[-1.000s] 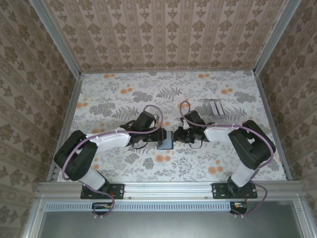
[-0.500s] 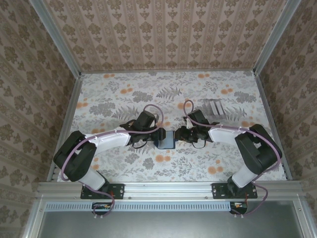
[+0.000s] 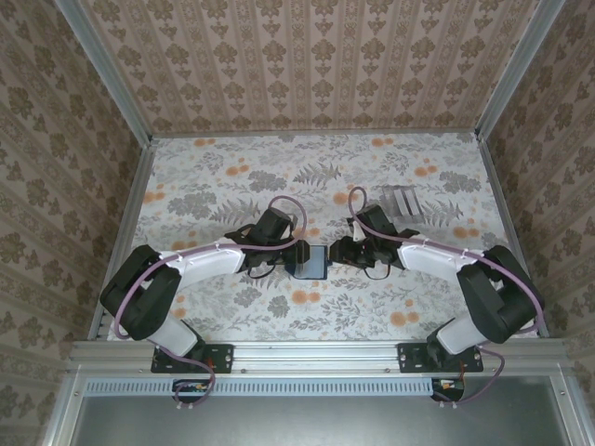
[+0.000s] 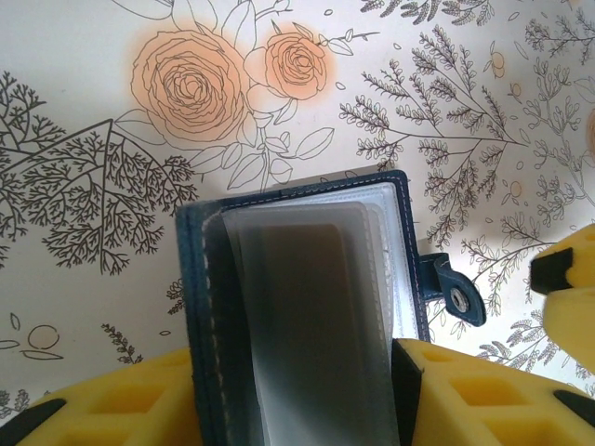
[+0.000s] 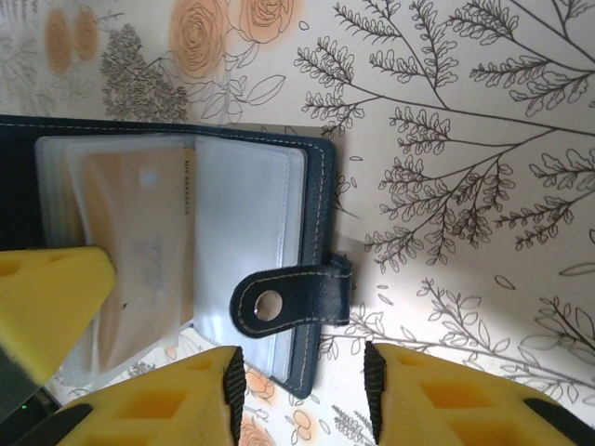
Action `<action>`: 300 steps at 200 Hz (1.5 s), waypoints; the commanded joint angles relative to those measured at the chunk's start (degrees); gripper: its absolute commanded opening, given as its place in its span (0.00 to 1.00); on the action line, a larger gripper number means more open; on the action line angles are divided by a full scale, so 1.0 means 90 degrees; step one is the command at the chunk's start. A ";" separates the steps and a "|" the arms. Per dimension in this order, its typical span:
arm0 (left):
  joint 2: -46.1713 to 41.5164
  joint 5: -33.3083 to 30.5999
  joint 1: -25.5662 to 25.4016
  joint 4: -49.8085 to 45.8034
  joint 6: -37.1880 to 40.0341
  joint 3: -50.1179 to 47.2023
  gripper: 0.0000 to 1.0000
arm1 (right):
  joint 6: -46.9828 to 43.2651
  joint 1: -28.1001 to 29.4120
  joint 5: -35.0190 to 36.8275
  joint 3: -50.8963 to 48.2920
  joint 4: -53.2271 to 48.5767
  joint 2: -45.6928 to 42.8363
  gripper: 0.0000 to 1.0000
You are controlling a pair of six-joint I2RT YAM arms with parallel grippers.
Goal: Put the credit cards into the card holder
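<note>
Card holder (image 3: 310, 263), a small dark navy-blue folding wallet, lies mid-table on the floral-print tablecloth (image 3: 232, 177) in the top external view, betw. the two arm tips. Left gripper (image 3: 299, 253) meets it from the left and right gripper (image 3: 337, 253) from the right. Both are too small here to tell how the jaws stand. Pale grey striped flat pieces (image 3: 402, 202) lie well apart, toward the far right of the table; any print on them is too small to read.

Left wrist view: card holder (image 4: 209, 307) is open, w/ a stack of clear plastic sleeves (image 4: 316, 279) lifted up. They look frosted, and nothing reads through them. A navy snap strap (image 4: 453, 290) w/ a metal stud sticks out on the right. Left gripper (image 4: 293, 372) clamps the holder, w/ yellow fingers (image 4: 121, 409) pressed to both sides of its lower end, which is cut off by the frame bottom. A yellow finger (image 4: 567, 288) of the right gripper pokes in at the right edge, mostly cut off.

Right wrist view: card holder (image 5: 316, 186) is open, w/ a tan card (image 5: 139, 242) inside a clear sleeve. A line of tiny print runs along the card's edge, too blurred to read. The snap strap (image 5: 288, 299) lies over the white inner page. Right gripper (image 5: 302, 372) has its jaws apart, w/ the holder's lower corner in the gap and neither pad touching it. A yellow finger (image 5: 46, 297) of the left gripper covers part of the sleeves at left. The holder's left part is cut off by the frame.
</note>
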 commanded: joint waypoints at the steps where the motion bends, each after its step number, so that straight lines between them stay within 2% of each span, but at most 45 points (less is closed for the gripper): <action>1: -0.0218 0.0084 -0.0013 -0.0224 0.0006 0.0130 0.51 | -0.0179 0.0173 0.0082 0.0378 -0.0215 0.0253 0.46; 20: -0.0264 0.0002 -0.0009 -0.0315 -0.0015 0.0121 0.51 | -0.0190 0.0352 0.0231 0.0573 -0.0232 0.0443 0.48; 57: -0.0155 0.0076 -0.0015 -0.0364 -0.0016 0.0194 0.51 | -0.0209 0.0649 0.1129 0.0991 -0.0733 0.0861 0.49; 70: -0.0159 0.0015 -0.0015 -0.0345 -0.0081 0.0182 0.51 | -0.0183 0.0649 0.1475 0.1045 -0.0933 0.0897 0.41; 95: -0.0143 0.0021 -0.0013 -0.0423 -0.0058 0.0251 0.51 | -0.0150 0.0641 0.1805 0.0924 -0.1063 0.0598 0.17; 135: -0.0089 0.0129 -0.0064 -0.0794 0.0005 0.0589 0.52 | -0.0112 0.0481 0.1443 0.0583 -0.0731 0.0250 0.06; 165: -0.0179 0.0207 -0.0240 -0.0755 0.0022 0.0709 0.53 | 0.0146 0.0178 0.0651 0.0084 0.0130 0.0179 0.02; 189: -0.0014 0.0361 -0.0288 -0.0762 0.0043 0.0869 0.53 | 0.0310 0.0034 0.0300 -0.0208 0.0632 0.0209 0.01; 211: 0.0195 0.0623 -0.0306 -0.0291 -0.0076 0.0793 0.52 | 0.0474 -0.0140 0.0022 -0.0398 0.0977 0.0251 0.02; 241: 0.0437 0.1086 -0.0301 0.0272 -0.0094 0.0734 0.49 | 0.0733 -0.0374 -0.0412 -0.0609 0.1413 0.0250 0.08; 268: 0.0791 0.1629 -0.0250 0.0625 -0.0158 0.0814 0.46 | 0.0776 -0.0410 -0.0512 -0.0655 0.1496 0.0192 0.21; 300: 0.0795 0.1474 -0.0235 0.0621 -0.0155 0.0769 0.42 | 0.0763 -0.0455 -0.0507 -0.0660 0.1411 0.0107 0.21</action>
